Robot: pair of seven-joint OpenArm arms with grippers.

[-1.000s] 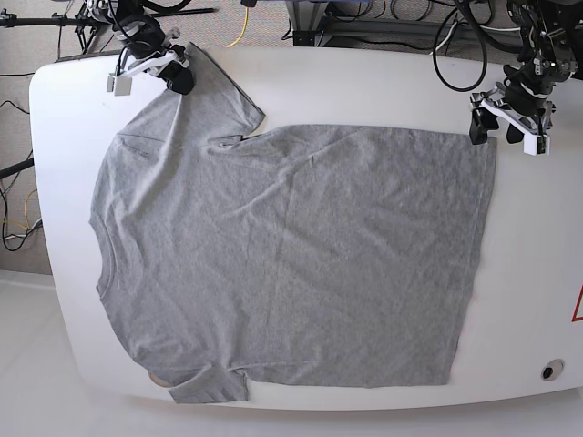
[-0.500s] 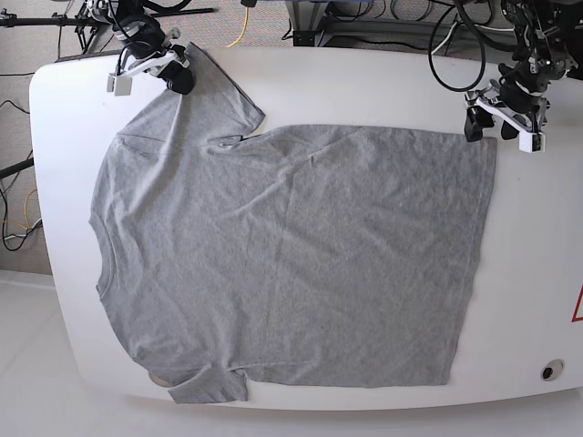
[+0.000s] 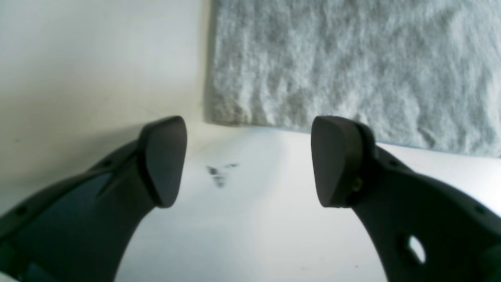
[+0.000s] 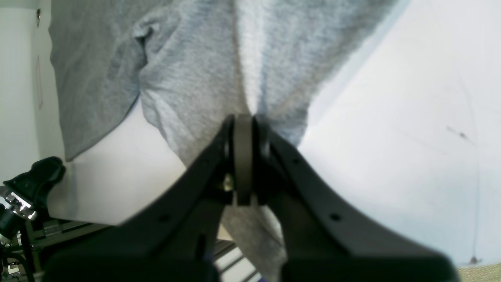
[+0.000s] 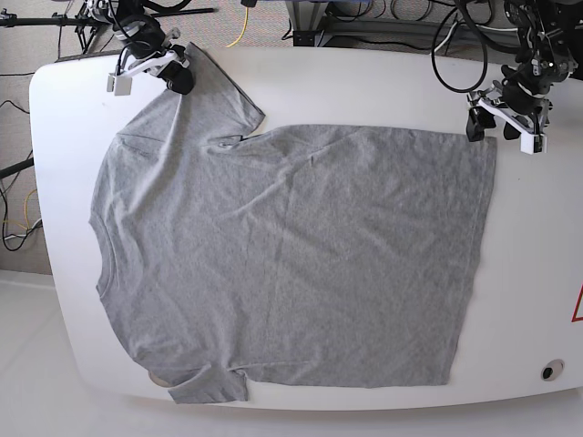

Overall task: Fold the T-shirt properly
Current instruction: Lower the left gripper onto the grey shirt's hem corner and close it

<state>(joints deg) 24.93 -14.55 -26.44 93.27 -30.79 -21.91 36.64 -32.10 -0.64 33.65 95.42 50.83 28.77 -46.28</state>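
Observation:
The grey T-shirt (image 5: 291, 255) lies spread flat on the white table (image 5: 383, 86), collar at the left and hem at the right. My right gripper (image 5: 180, 77) is at the far left corner, shut on the edge of the far sleeve; in the right wrist view its jaws (image 4: 243, 129) pinch bunched grey cloth (image 4: 195, 70). My left gripper (image 5: 503, 126) hovers by the far right hem corner. In the left wrist view it stands open (image 3: 248, 160) with nothing between its fingers, and the T-shirt's corner (image 3: 352, 58) lies just beyond the fingertips.
Cables and stands (image 5: 364, 18) crowd the floor behind the table. A dark smudge (image 3: 219, 176) marks the tabletop between my left fingers. A round hole (image 5: 551, 370) and a red mark (image 5: 577, 305) sit near the table's right edge.
My left gripper has shifted slightly toward the table's far edge and stays open near the hem corner. The right gripper and the T-shirt have not moved.

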